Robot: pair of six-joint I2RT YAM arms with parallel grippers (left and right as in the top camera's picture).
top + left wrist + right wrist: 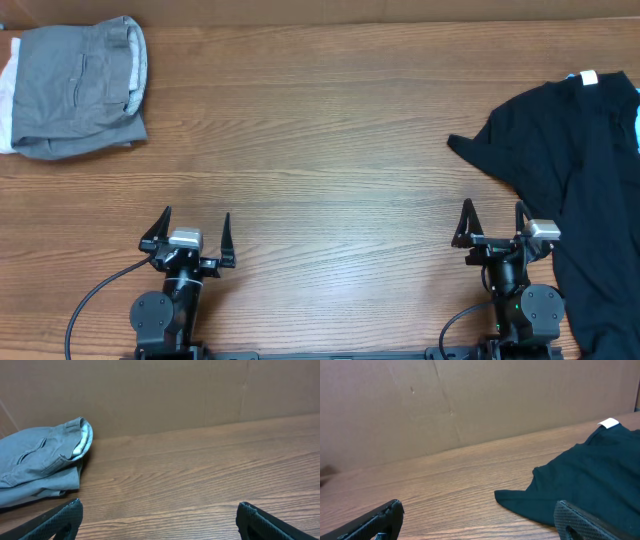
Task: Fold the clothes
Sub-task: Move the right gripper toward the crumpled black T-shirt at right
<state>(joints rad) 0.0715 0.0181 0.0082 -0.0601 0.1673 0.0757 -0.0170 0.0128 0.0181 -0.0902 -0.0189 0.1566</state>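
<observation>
We are seeing a brown wood-grain bench [320,130] filling the overhead view, grain running left to right. We are also seeing a plain cardboard wall [150,395] standing along the bench's far edge, showing faint creases in both wrist views.

Wooden table [330,130], brown cardboard wall [165,395] behind.

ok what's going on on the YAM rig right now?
Nothing is being handled. The left gripper and right gripper are both open and empty at the near edge of the table. A gray garment lies at the far left and looks already folded. A black T-shirt lies rumpled and unfolded on the right, beside the right arm. Neither gripper touches it.
</observation>
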